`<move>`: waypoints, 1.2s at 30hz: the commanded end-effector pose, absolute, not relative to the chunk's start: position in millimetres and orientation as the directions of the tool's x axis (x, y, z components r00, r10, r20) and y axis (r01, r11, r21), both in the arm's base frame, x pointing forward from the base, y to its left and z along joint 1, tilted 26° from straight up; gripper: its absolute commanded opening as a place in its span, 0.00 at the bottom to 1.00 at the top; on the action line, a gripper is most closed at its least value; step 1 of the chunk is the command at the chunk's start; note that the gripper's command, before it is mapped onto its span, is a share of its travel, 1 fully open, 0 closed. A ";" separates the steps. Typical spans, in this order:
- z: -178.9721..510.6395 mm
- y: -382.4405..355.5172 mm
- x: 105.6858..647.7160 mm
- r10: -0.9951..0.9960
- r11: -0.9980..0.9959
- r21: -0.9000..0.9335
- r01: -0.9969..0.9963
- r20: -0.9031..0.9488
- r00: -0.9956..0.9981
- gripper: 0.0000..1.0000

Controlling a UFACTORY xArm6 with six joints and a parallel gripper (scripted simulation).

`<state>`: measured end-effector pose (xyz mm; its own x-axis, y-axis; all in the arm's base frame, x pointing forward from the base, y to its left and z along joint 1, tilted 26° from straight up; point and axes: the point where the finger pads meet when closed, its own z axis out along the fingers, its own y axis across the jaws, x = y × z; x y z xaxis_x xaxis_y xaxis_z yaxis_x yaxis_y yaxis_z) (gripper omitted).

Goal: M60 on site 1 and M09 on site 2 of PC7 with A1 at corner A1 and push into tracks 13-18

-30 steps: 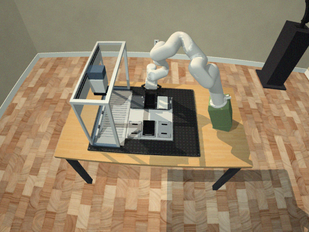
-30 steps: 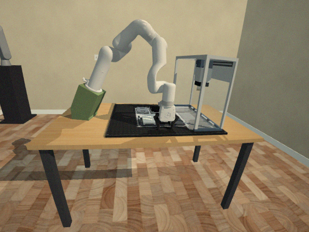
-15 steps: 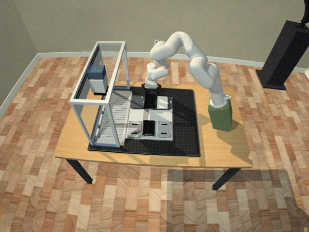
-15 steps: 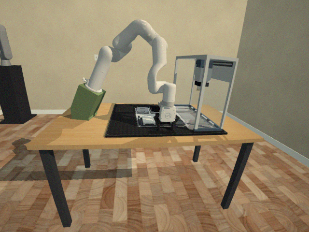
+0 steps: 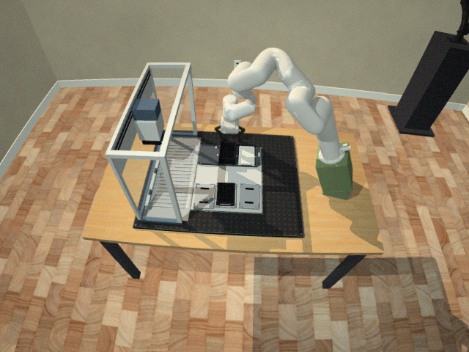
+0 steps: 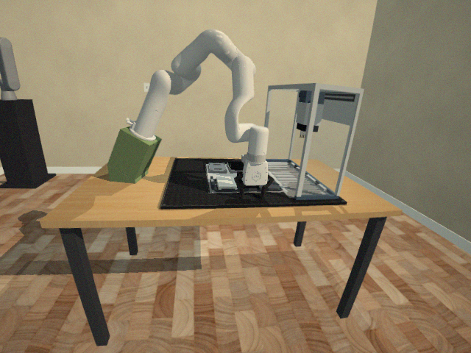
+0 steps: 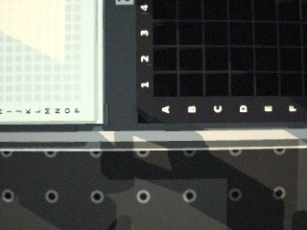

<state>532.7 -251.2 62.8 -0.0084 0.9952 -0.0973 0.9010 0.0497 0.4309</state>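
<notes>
Carrier PC7 (image 5: 208, 154) (image 7: 120, 72): on apron, outside the rails (image 5: 176, 166) (image 6: 288, 176)
Site 1: M60 (image 5: 247, 155) (image 6: 226, 182) (image 7: 43, 81)
Site 2: M09 (image 5: 228, 152) (image 7: 216, 57)
Site 3: empty
S2: M06 (image 5: 226, 193)
S1, S3: empty
Fingers (image 5: 229, 132) (image 6: 252, 195): apart, near PC7's long edge, holding nothing

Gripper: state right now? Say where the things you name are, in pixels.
Gripper (image 5: 229, 137) (image 6: 252, 196): open, nothing held, fingers wide apart, beyond the edge of the carrier (image 5: 261, 206).
</notes>
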 end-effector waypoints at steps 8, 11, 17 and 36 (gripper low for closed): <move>80.0 -250.6 526.5 0.995 0.050 0.435 0.899 -0.100 -0.007 1.00; 81.5 -250.4 525.8 0.995 0.050 0.435 0.899 -0.100 -0.007 1.00; 90.5 -249.6 521.4 0.995 0.050 0.435 0.899 -0.100 -0.007 1.00; 116.0 -247.2 509.1 0.995 0.050 0.435 0.899 -0.100 -0.007 1.00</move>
<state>510.1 -247.0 110.5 -0.0082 0.9952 -0.0978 0.9005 0.0499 0.4320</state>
